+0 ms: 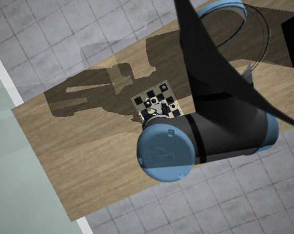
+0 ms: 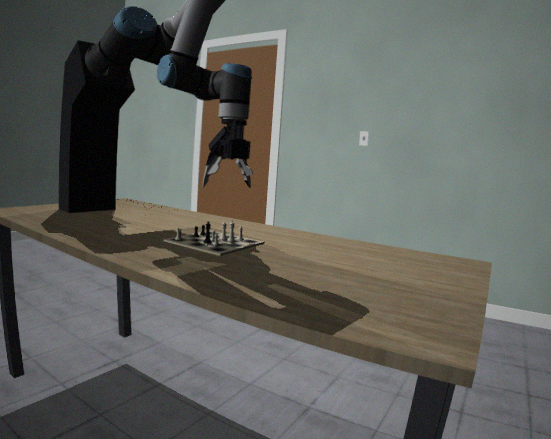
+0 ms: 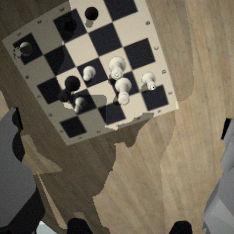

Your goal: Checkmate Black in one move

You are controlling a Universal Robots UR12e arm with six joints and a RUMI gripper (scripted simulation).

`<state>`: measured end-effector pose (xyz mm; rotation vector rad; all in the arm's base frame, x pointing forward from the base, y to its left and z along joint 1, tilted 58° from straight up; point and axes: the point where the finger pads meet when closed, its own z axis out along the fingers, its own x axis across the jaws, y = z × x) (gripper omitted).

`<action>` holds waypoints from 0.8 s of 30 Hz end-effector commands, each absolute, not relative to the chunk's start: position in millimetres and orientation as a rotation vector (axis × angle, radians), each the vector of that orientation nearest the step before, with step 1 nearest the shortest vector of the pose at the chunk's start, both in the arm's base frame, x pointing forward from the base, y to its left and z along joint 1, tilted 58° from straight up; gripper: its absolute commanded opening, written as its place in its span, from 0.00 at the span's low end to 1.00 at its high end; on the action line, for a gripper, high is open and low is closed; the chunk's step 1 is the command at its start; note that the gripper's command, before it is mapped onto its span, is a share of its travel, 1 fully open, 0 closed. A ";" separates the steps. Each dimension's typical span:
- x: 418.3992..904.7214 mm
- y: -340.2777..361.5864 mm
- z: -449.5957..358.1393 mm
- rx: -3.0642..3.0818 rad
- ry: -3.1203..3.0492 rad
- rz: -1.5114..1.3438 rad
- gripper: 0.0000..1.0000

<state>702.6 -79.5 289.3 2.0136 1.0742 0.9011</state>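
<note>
Two finger tips frame the bottom of my wrist view, and the gripper [image 2: 227, 175] is spread wide with nothing in it, hanging well above the table [image 2: 382, 289]. Going outward from there: bare wood first, then the small chessboard [image 3: 159, 107] up toward the top of the wrist picture, sitting at a slant to the camera.

Nearest cluster on the board is the white pieces, the tallest one [image 3: 123, 88] with another tall one [image 3: 117, 65] just beside it, a shorter one [image 3: 148, 79] off to the side and a pawn [image 3: 88, 73] next door. Black pieces [image 3: 72, 83] sit close on the other side, with a couple more along the far edge. Edge letters are too blurry for me to name squares, so I can't say which white piece delivers the mate.

Handling-wise I'd guess these are light, rigid, smooth little things, top-heavy and easy to tip. I'd pinch below the head on the narrow stem, coming straight down, because the neighbours are tight and wide-open fingers could clip one.
</note>
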 end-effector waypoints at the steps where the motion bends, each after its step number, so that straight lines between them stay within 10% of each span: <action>1: 703.5 -78.4 288.8 2.077 0.983 0.948 1.00; 24: 715.6 -75.9 284.3 2.539 -0.021 1.350 1.00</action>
